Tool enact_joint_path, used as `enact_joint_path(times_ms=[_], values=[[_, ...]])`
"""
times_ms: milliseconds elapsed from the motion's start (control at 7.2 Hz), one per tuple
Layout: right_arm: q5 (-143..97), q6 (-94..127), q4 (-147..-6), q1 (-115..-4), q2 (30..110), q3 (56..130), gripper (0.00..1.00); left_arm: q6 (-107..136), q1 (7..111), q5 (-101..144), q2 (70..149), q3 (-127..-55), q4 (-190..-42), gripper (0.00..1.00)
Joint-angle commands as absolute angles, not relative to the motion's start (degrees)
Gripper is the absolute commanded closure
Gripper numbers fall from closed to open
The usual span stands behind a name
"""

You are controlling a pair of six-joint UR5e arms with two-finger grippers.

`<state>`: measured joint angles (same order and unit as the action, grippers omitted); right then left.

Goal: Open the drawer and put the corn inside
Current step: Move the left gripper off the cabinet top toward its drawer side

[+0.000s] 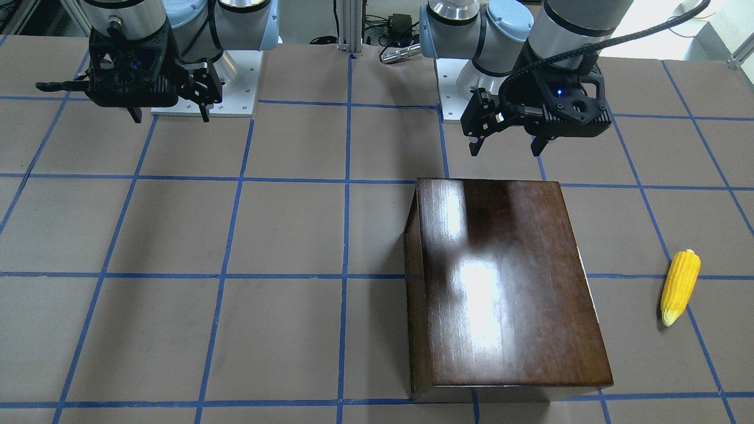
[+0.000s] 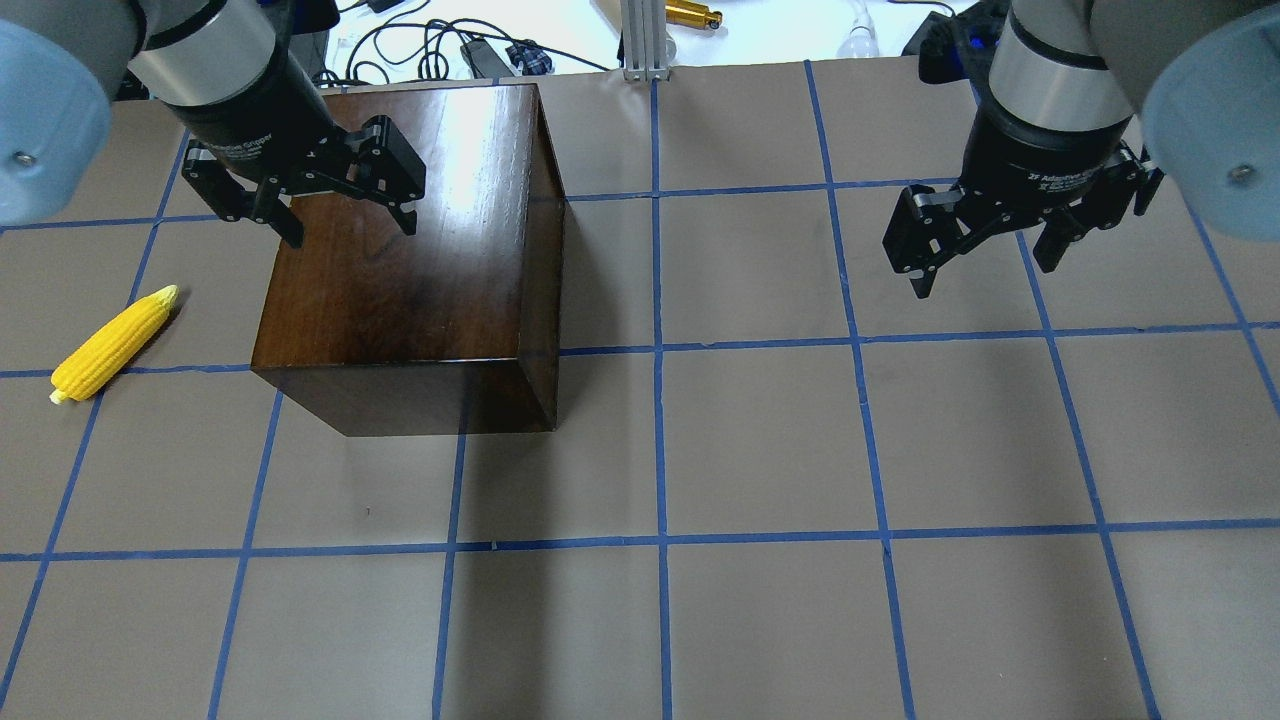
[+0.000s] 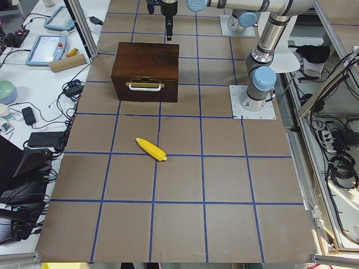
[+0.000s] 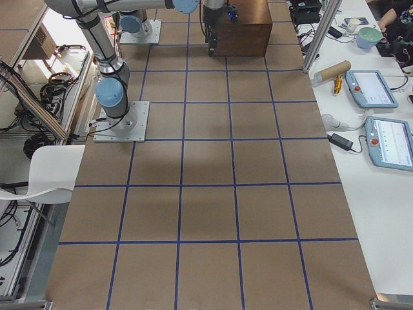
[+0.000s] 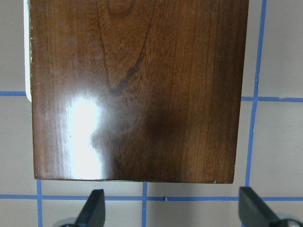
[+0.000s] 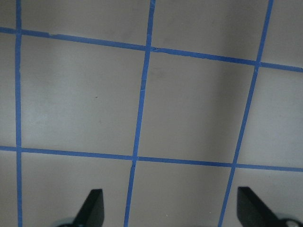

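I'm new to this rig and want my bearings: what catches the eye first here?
A glossy dark-brown box sits on the robot's left half of the table, its drawer shut. A bright yellow corn lies alone further left, apart from the box. The left gripper and right gripper hang with jaws open, the left by the box's robot-side edge.

We record a brown worktop (image 2: 760, 440) ruled into squares by blue tape lines (image 2: 660, 400). Along its far edge runs a white bench (image 4: 381, 213). It carries one screen pendant (image 4: 371, 88), a second pendant (image 4: 389, 142), a cardboard tube (image 4: 332, 70) just beside the first, and a pale green bowl (image 4: 370, 36). A white chair (image 4: 39, 171) stands off the near side.
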<state>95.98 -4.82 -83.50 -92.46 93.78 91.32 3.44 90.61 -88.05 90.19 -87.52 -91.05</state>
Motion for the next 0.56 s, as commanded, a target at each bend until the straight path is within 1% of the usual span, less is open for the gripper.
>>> enact_joint_path(times_ms=[0, 417], values=[[96.0, -4.7, -83.5, -92.5, 93.8, 91.3, 0.00, 3.4, 90.6, -88.4, 90.0, -87.6, -91.1, 0.00], [96.0, -4.8, -83.5, -92.5, 93.8, 91.3, 0.00, 3.2, 90.6, -88.4, 90.0, -87.7, -91.1, 0.00]])
